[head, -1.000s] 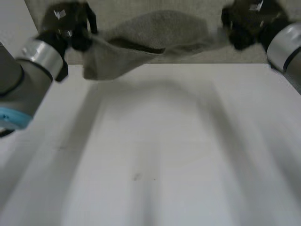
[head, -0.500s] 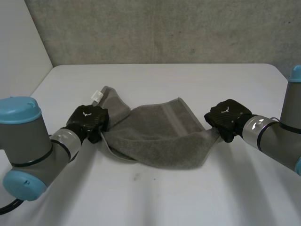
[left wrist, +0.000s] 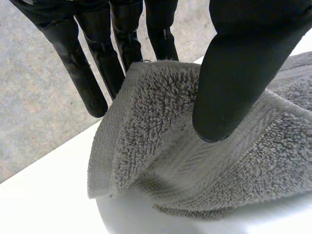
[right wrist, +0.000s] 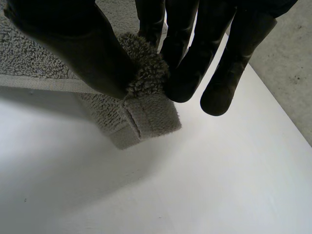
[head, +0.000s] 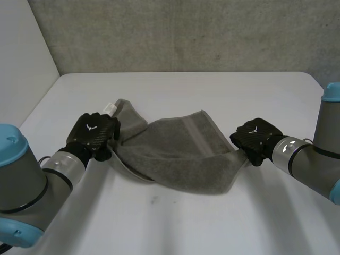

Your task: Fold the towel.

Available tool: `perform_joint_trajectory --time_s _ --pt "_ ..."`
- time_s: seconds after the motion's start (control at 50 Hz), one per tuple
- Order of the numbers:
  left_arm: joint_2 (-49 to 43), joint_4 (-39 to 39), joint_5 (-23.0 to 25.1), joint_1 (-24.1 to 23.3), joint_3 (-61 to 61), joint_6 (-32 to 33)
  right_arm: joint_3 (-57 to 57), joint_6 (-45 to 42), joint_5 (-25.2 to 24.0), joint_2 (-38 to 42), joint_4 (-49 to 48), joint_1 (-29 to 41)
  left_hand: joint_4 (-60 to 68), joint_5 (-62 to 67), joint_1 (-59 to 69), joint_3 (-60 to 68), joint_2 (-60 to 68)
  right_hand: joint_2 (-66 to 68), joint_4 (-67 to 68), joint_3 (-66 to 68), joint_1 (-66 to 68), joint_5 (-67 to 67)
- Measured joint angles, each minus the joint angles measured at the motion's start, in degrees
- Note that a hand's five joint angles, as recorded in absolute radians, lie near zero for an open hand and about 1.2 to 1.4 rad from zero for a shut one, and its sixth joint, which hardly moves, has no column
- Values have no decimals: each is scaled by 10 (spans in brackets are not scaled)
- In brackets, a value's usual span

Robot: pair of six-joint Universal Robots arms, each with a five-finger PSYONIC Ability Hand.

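The grey towel (head: 180, 154), slumped on the table (head: 212, 223), is pinched at its left end by the left hand (head: 94, 134). Only its right corner tip is nipped by the right hand (head: 256, 139) and could be lost under tension.

The light is soft and even and falls from above on the white table (head: 175, 228), which looks bright. Under the grey towel (head: 180, 154) lies a faint shadow with soft edges. In the right wrist view this shadow is wider and darker beneath the towel's corner.
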Motion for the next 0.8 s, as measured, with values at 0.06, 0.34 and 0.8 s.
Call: perform_joint_trajectory --time_s 0.06,0.34,0.8 --pt "1 3 4 1 -8 1 1 0 0 1 0 0 3 3 4 3 3 0 0 0 0 0" --pt "2 4 20 13 -30 1 5 -1 0 3 -3 0 148 145 151 147 152 0 0 0 0 0" --pt "226 -47 35 57 -14 62 -73 1 -1 -126 74 -44 232 224 218 232 232 0 0 0 0 0"
